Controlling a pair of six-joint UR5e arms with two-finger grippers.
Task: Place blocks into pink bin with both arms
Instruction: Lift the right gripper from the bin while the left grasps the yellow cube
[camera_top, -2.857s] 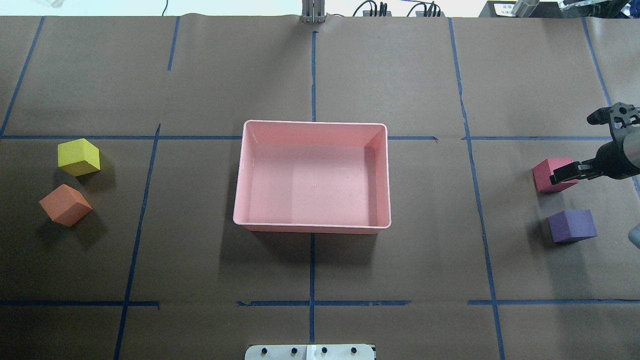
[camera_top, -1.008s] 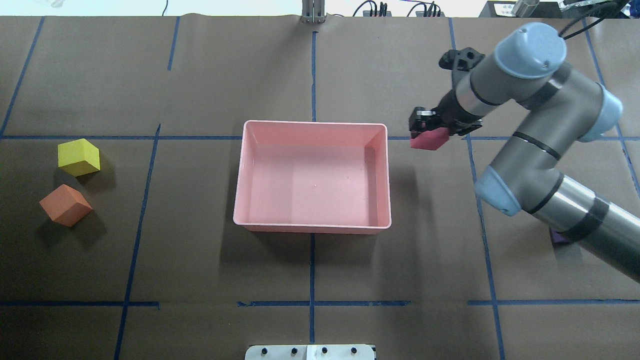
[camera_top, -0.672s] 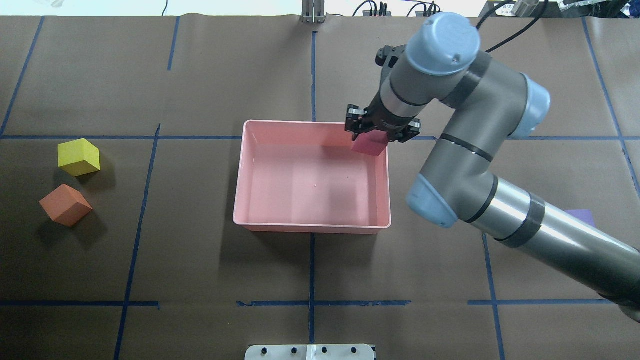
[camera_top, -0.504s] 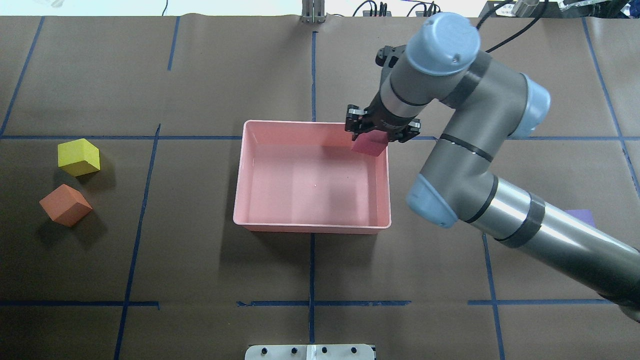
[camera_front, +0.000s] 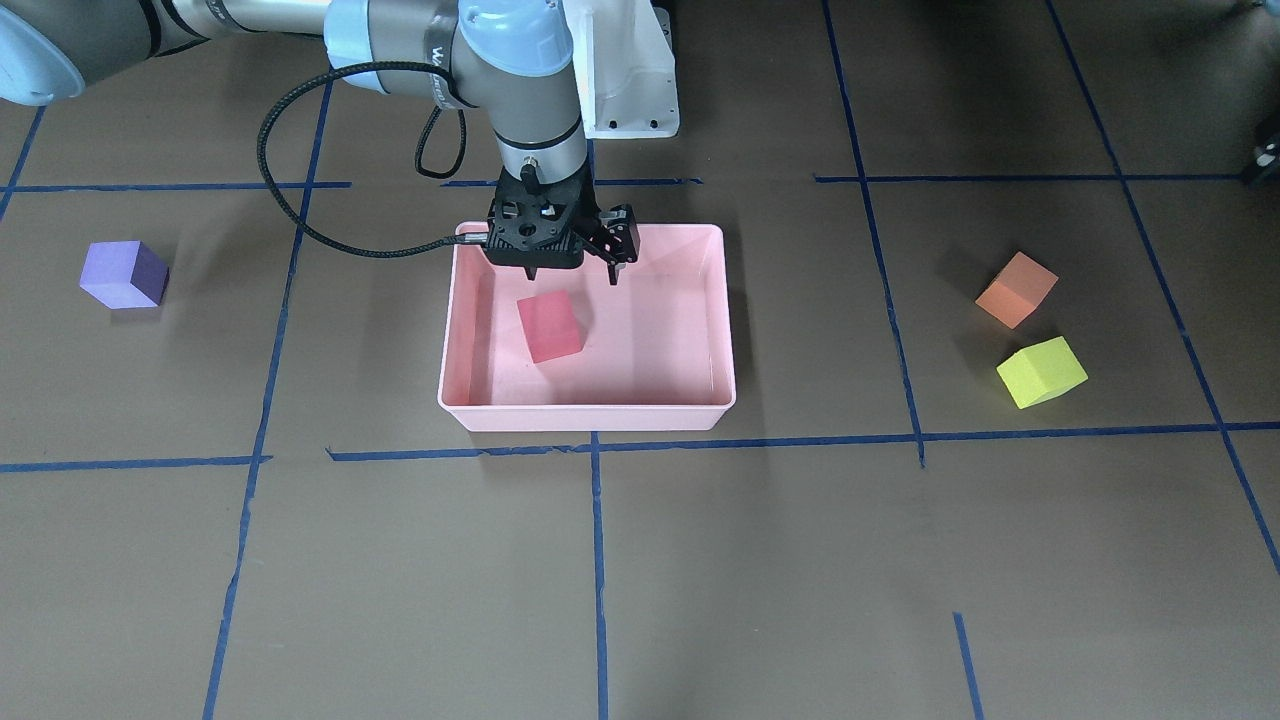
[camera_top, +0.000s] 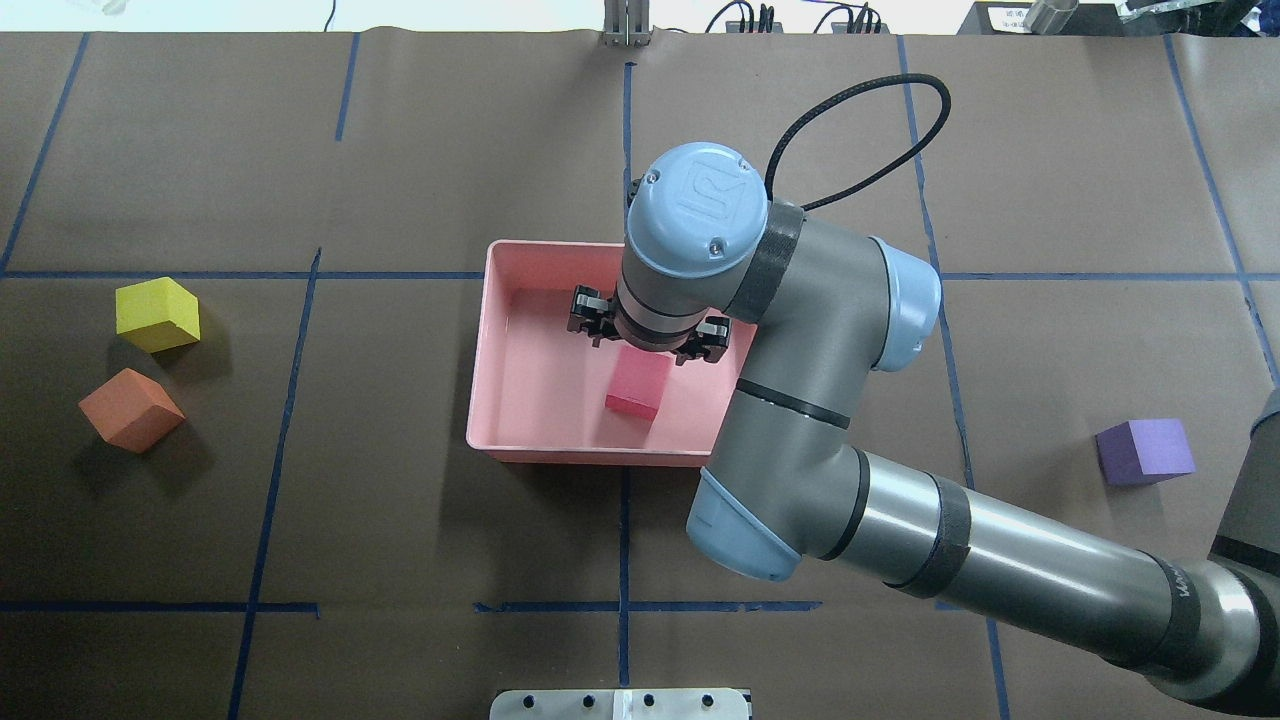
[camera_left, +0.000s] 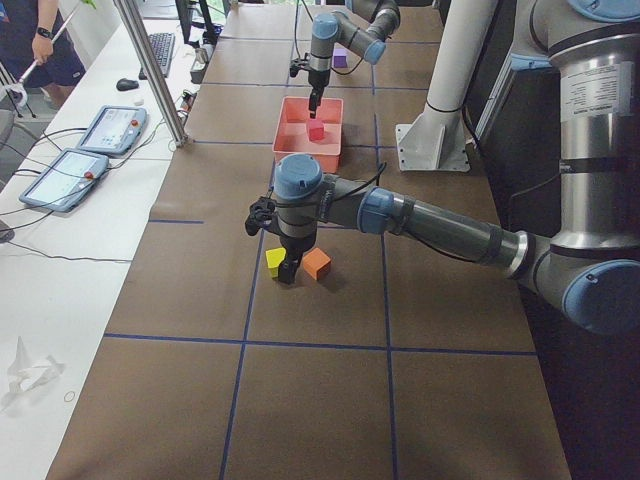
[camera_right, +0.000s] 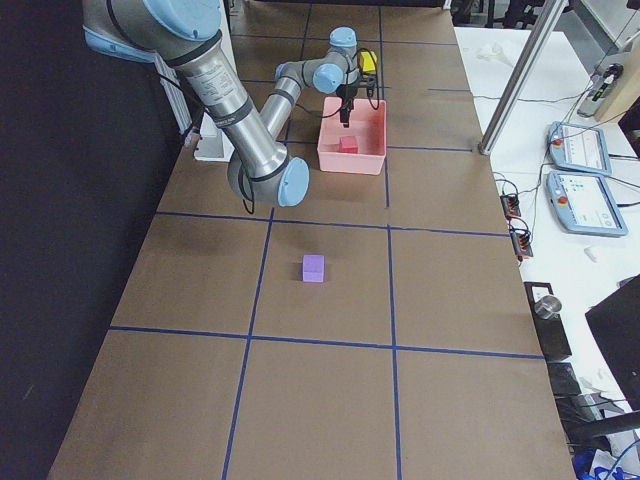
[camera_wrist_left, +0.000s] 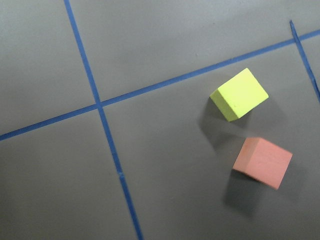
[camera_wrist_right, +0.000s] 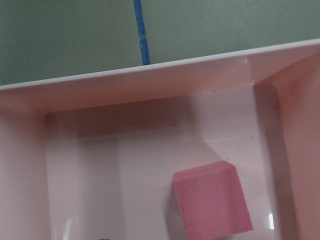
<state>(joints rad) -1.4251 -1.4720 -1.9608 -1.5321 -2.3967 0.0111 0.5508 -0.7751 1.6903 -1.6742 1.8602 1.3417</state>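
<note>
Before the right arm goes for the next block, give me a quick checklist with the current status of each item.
1. Red block lies inside the pink bin: ok.
2. Right gripper open, above the red block and apart from it: ok.
3. Purple block free, nothing on or against it: ok.
4. Yellow block and orange block outside the bin, not touching each other: ok.
5. Left gripper open or shut: cannot tell; only the left side view shows it.

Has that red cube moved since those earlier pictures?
Yes. The red cube went leftward from beside the purple cube into the pink bin, below the open right gripper.
</note>
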